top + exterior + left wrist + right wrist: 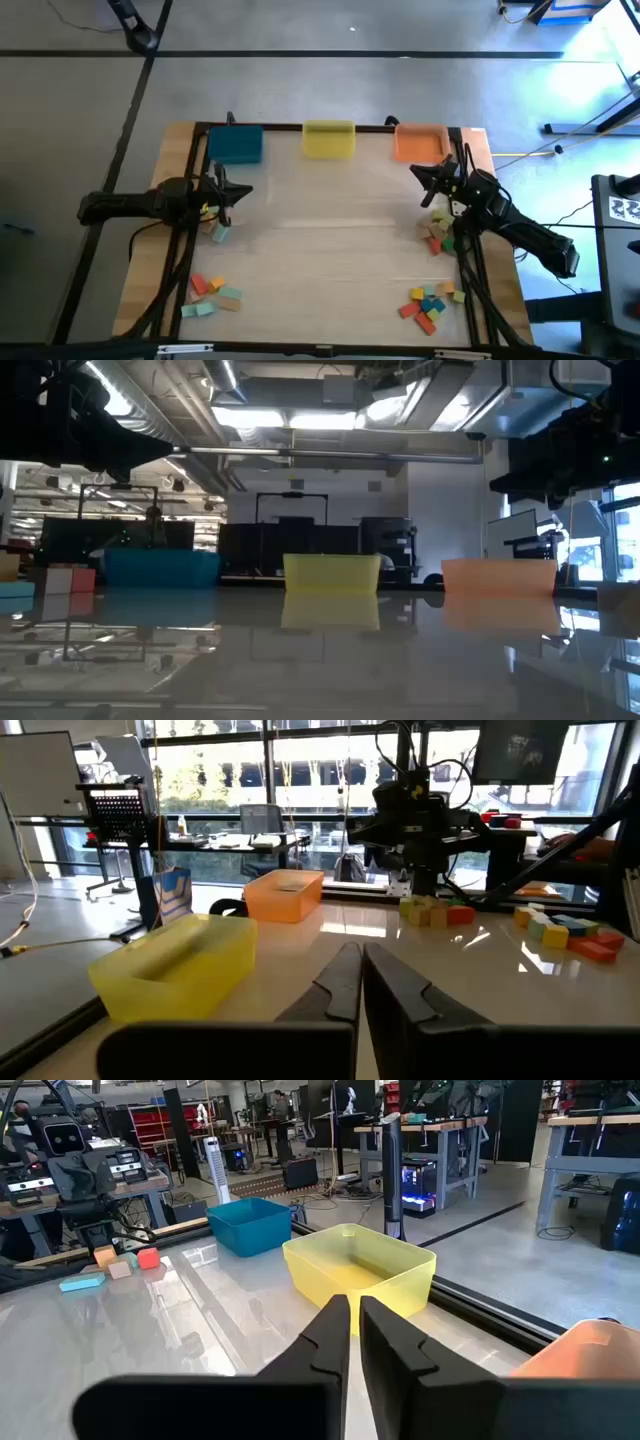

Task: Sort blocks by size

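Evidently no block is held yet, so the sorting is judged to be at its very start; both arms are poised above the bench (320, 250) with nothing carried.

At the left, the left gripper (240, 192) is seen with its fingers pressed together and empty, hovering near the bench's left edge; a few blocks (217, 232) lie just beside it, and a second cluster (212, 295) is scattered nearer the front left corner. Along the far edge three bins are lined up: the blue bin (236, 145), then the yellow bin (328, 139), then the orange bin (420, 143); all three appear unfilled, though the insides are only partly shown.

At the right, the right gripper (420, 175) is likewise closed on nothing, held just in front of the orange bin; a pile of blocks (438, 232) lies beside that arm, and another group (430, 302) is spread at the front right.

For the next move, a gripper would need to be opened and lowered over a single block; the clusters are tightly packed, so neighbouring pieces could be nudged or pinched together. Each arm's own pile is partly hidden under its links in the high view, which is judged the main obstruction; the middle of the bench is unoccupied.
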